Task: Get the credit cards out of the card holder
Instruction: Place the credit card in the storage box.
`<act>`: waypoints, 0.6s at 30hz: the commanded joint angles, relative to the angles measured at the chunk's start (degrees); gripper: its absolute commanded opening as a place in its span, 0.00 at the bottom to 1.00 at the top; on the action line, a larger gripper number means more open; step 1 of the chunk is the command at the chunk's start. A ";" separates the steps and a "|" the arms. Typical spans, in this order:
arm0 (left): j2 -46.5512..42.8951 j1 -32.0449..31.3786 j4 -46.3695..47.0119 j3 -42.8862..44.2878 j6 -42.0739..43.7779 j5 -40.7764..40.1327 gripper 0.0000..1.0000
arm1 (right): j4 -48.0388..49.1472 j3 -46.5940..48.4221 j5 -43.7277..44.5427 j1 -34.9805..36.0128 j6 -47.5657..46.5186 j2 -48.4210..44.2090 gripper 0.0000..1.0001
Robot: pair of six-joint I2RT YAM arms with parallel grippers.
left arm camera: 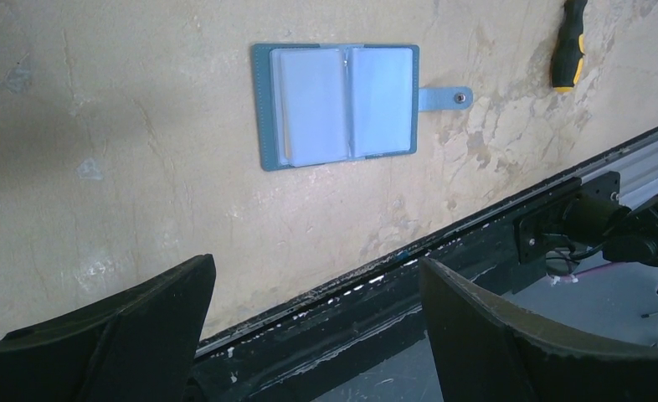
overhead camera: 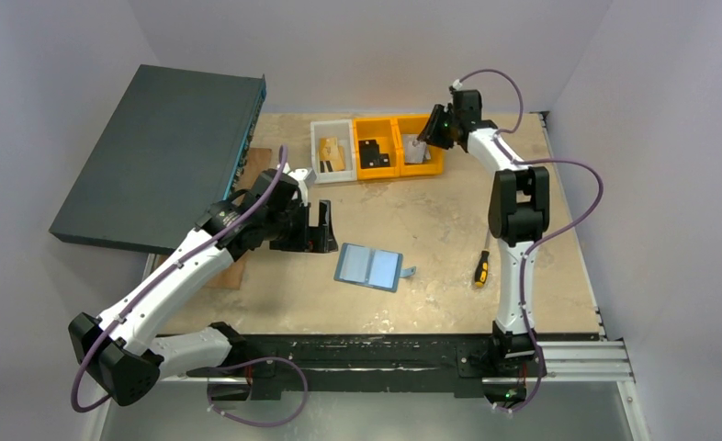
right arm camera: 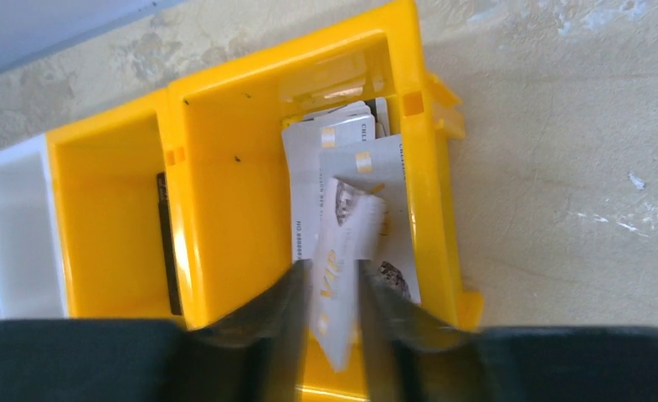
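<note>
Pale walls close in a worn tan desk (overhead camera: 431, 220), and along its far edge stands a row of small bins. We find the right end effector (right arm camera: 334, 276) poised over the end yellow bin (right arm camera: 433, 176), with a whitish credit card (right arm camera: 346, 243) lettered "VIP" standing between its narrowly parted fingers. The card is twisted and tilted; whether it is gripped or loose we cannot tell. Several other credit cards (right arm camera: 334, 142) lie stacked in that bin. The card holder (overhead camera: 368, 267) lies opened flat near the middle of the desk, strap out to one side, well apart from the bins. Its clear pockets look pale, and we cannot confirm that every pocket is empty. The left end effector (overhead camera: 313, 230) hovers just beside the holder with its jaws spread wide and nothing between them. A screwdriver (overhead camera: 479, 269) lies to the holder's right. In our judgement, the skewed card could strike the bin wall on release and land on the rim or outside it. Nothing pins the holder, so a careless approach by the left arm could push it across the desk.
</note>
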 commanded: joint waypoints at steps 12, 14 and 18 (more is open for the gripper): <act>-1.16 0.41 1.47 -0.83 0.93 -0.41 0.92 | -4.25 -9.57 8.59 6.26 4.48 -20.00 0.99; -1.20 0.50 1.55 -1.17 0.30 -1.27 0.92 | -3.40 -15.59 11.28 8.95 5.88 -24.64 0.99; -1.35 1.07 1.76 -1.85 -0.90 -3.23 0.92 | -0.99 -28.23 14.48 15.10 9.85 -34.04 0.99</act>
